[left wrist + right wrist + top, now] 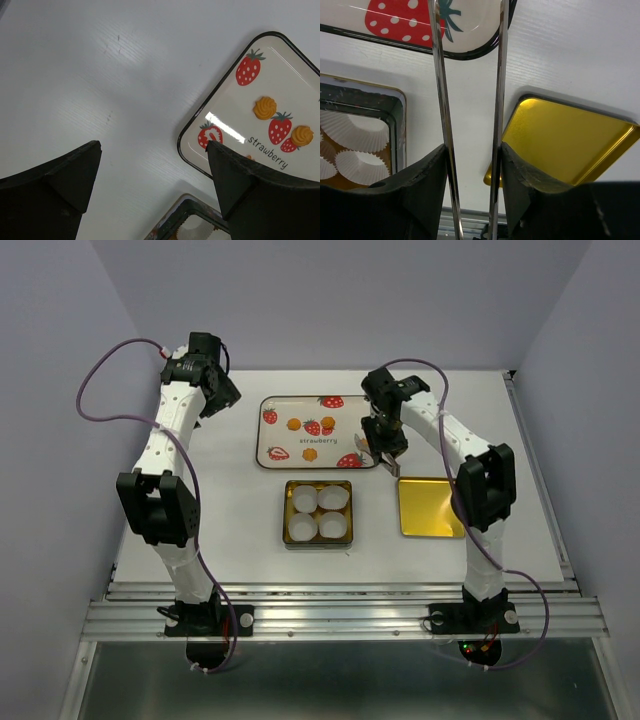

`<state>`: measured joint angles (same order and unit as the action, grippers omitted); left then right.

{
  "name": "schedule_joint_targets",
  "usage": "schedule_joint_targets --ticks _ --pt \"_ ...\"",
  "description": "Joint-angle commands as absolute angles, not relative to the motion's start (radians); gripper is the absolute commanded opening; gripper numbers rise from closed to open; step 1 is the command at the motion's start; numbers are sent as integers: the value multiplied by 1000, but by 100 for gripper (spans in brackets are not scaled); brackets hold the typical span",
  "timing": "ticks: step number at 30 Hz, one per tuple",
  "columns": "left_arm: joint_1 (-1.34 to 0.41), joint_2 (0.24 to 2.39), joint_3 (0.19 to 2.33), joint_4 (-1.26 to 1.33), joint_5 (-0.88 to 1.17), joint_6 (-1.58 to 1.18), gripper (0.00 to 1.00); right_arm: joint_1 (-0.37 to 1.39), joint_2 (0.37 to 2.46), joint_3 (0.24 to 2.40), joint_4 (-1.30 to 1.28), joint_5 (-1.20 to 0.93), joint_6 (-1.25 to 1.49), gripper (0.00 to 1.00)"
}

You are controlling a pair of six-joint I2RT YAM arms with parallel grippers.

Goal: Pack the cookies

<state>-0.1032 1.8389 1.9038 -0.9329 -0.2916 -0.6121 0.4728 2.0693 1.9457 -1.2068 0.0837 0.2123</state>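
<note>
Right now my left gripper [155,150] hangs over bare table [250,510] toward the far left corner, jaws spread wide and empty. My right gripper [472,150] is clamped on a pair of metal tongs [440,75]. Their blades reach over the near right corner of the tray [300,438], and I cannot tell whether their tips hold anything. I count four cookies [293,424] on that tray by the far edge. The tin [283,512] of paper cups [303,500] sits mid-table, with the gold lid [430,506] beside it toward the right edge.
</note>
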Motion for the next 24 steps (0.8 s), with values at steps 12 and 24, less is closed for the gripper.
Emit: schedule_joint_targets --ticks 12,24 --pt "-103 1769 1901 -936 -318 -615 99 480 2033 2009 -1198 71 212 40" --pt "-103 1776 1911 -933 -316 -614 99 480 2017 2071 -1174 66 230 36"
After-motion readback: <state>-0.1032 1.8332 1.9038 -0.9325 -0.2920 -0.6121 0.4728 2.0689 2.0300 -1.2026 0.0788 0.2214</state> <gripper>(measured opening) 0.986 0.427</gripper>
